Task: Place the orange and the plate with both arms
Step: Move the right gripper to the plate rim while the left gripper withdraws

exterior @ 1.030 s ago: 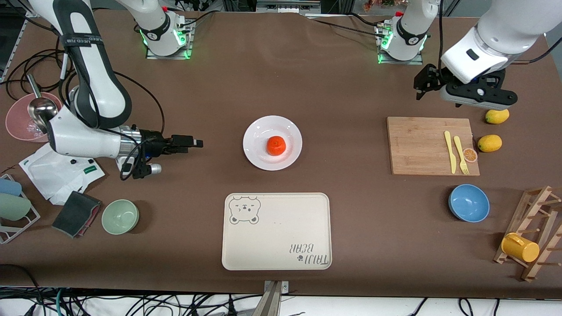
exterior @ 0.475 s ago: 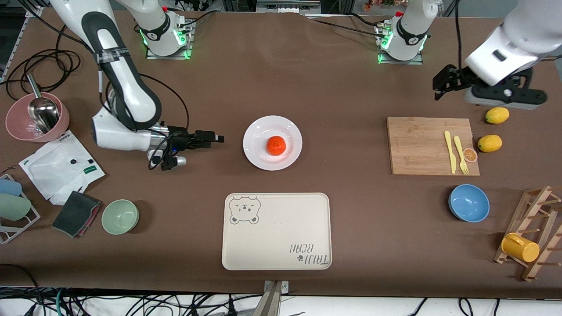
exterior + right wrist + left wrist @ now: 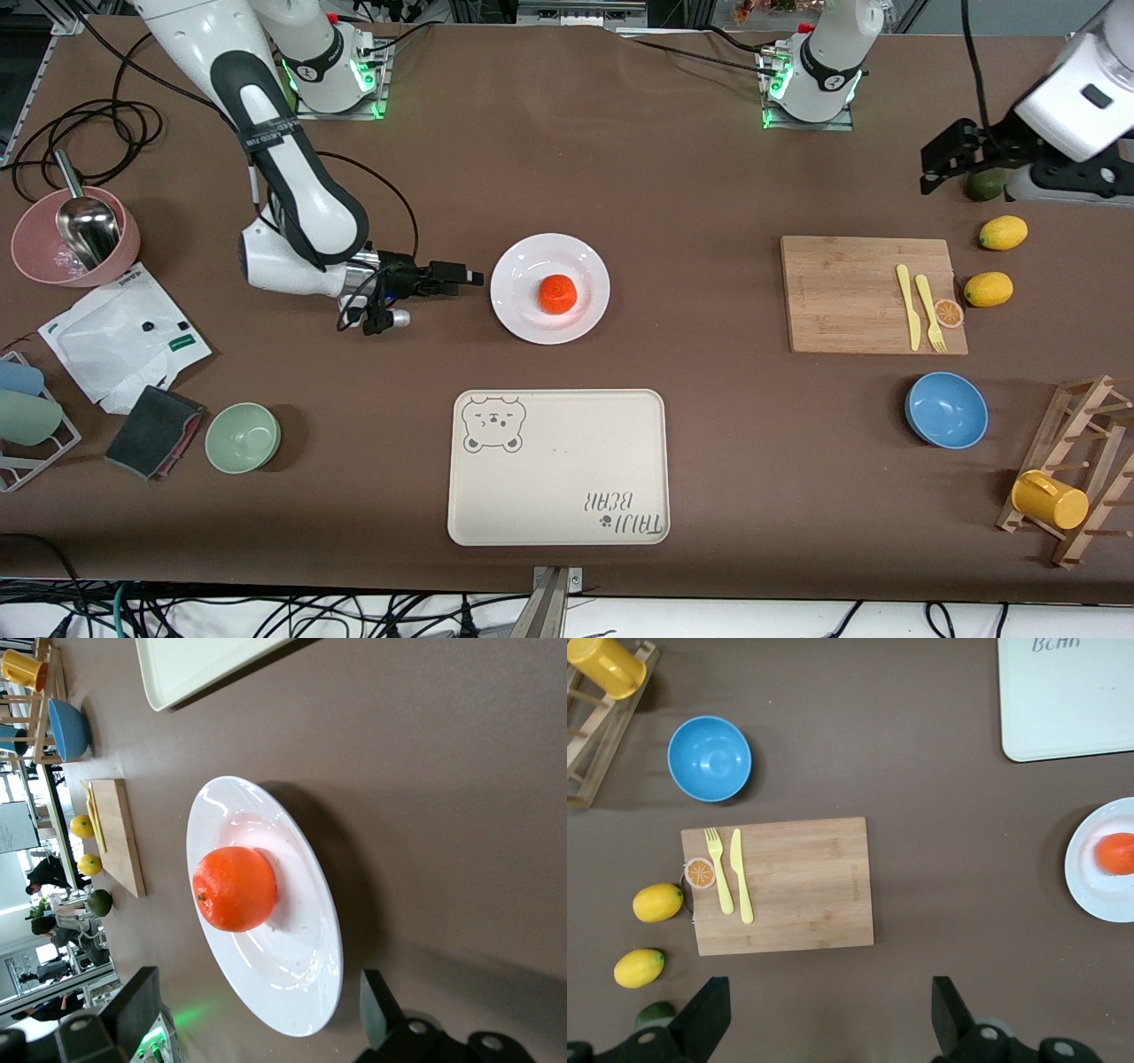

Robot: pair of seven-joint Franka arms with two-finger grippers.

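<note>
Both jaws wide open, empty; orange (image 3: 558, 294) stem dimple on plate (image 3: 518, 312) only in right wrist view

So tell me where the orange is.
The orange sits on the white plate mid-table, farther from the front camera than the bear tray.

White arms (image 3: 292, 190), blk grippers, prob.

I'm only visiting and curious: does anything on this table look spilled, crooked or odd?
Nothing looks spilled or broken. The orange sits on the white plate. One oddity: the yellow cup lies on its side on the wooden rack.
</note>
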